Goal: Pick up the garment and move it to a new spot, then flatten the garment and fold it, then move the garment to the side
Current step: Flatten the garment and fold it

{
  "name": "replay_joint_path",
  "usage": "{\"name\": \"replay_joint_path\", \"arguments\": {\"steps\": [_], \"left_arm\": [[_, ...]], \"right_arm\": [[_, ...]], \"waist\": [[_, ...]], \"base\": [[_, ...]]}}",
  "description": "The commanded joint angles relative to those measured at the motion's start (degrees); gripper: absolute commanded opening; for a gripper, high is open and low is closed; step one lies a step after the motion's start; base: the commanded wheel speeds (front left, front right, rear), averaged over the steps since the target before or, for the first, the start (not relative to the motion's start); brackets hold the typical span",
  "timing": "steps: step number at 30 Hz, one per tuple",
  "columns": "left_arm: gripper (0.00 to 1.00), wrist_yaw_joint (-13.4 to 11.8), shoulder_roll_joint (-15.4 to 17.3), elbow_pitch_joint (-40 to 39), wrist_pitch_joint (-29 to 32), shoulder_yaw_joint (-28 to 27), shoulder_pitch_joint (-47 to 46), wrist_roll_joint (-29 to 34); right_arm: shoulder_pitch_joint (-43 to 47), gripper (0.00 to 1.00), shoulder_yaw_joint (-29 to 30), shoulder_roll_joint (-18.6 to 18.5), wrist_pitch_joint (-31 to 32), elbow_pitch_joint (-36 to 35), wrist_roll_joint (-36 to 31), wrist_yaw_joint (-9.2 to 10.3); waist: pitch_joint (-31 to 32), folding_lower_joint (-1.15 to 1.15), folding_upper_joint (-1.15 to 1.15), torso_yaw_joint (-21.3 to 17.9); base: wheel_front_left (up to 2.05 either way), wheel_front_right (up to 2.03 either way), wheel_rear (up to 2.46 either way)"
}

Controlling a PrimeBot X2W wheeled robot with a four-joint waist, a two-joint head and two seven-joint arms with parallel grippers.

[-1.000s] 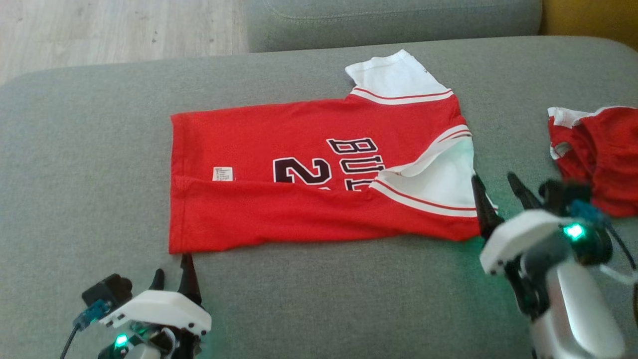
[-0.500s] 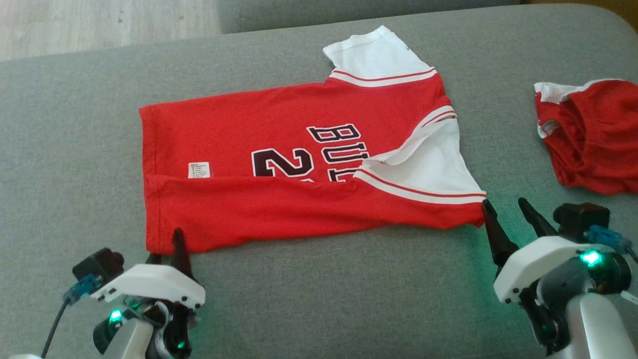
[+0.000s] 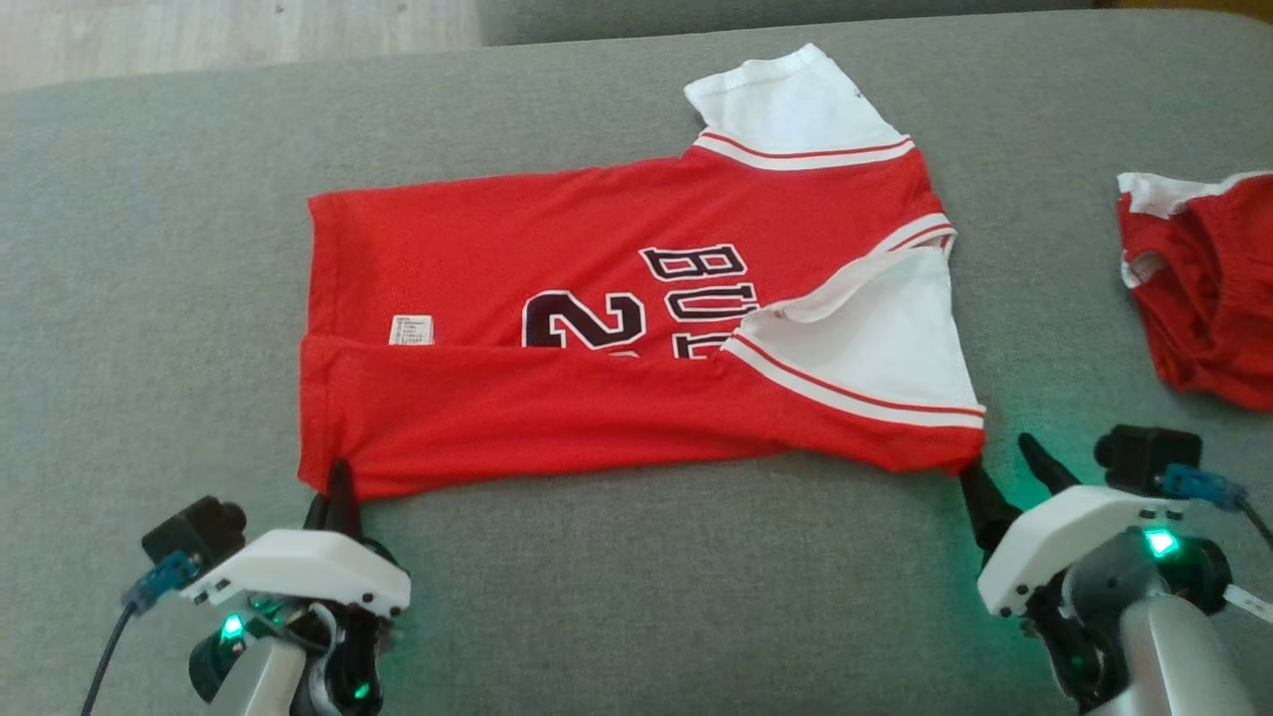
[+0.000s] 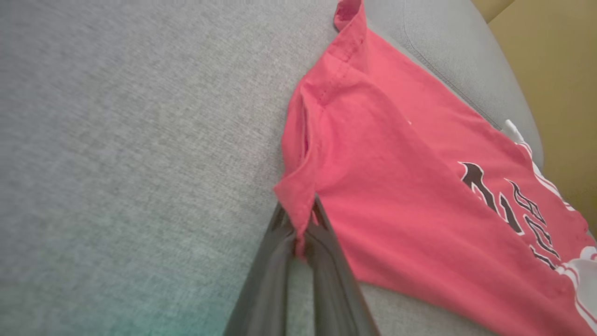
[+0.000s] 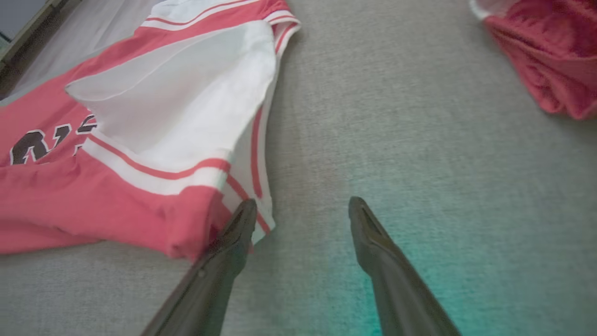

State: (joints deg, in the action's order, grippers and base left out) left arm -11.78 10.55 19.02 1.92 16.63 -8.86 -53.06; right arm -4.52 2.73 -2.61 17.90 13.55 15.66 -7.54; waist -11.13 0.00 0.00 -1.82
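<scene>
Grey sofa cushion (image 3: 636, 597) held red jersey (image 3: 597, 418), near edge folded over. L gripper (image 3: 336, 487) just pinched shut on near-left hem corner; R gripper (image 3: 1000, 455) stayed wide open at near-right corner, so fold grasp prob half done.

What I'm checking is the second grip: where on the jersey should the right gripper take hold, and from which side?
Probably the jersey's near right corner, where the folded red edge meets the white striped trim. It lies flat facing the robot, so come in low from the near side. The right gripper's open jaws stand just right of it; shift left first.
</scene>
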Motion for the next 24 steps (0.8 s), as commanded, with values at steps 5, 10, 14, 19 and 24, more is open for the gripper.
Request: {"name": "replay_joint_path", "arguments": {"steps": [5,10,14,19,24], "left_arm": [[0.00,-0.51,1.25,-2.22,-1.11,-2.50,0.23,-0.49],[0.00,-0.31,1.00,-2.40,-1.63,-2.31,0.51,-0.47],[0.00,-0.28,1.02,-2.67,-1.81,-2.37,0.68,-0.60],[0.00,-0.32,1.01,-2.89,-1.92,-2.31,0.67,-0.65],[0.00,-0.16,0.93,-3.04,-2.07,-2.06,0.77,-0.64]], "right_arm": [[-2.46,1.00,-1.78,-0.27,-1.18,-1.50,0.01,0.05],[-2.82,1.00,0.41,-0.27,-3.40,-5.09,-0.39,0.05],[-2.36,1.00,-0.54,-0.27,-2.57,-9.08,0.16,0.05],[-0.13,1.00,-4.00,-0.27,0.50,-9.96,0.49,0.05],[0.11,1.00,-4.59,-0.27,1.55,-4.43,1.51,0.05]], "waist": [[0.10,0.00,0.00,0.97],[0.34,0.00,0.00,1.02],[0.62,0.00,0.00,0.61],[0.61,0.00,0.00,0.58],[0.55,0.00,0.00,1.06]], "base": [[0.00,0.00,0.00],[0.00,0.00,0.00],[0.00,0.00,0.00],[0.00,0.00,0.00],[0.00,0.00,0.00]]}}
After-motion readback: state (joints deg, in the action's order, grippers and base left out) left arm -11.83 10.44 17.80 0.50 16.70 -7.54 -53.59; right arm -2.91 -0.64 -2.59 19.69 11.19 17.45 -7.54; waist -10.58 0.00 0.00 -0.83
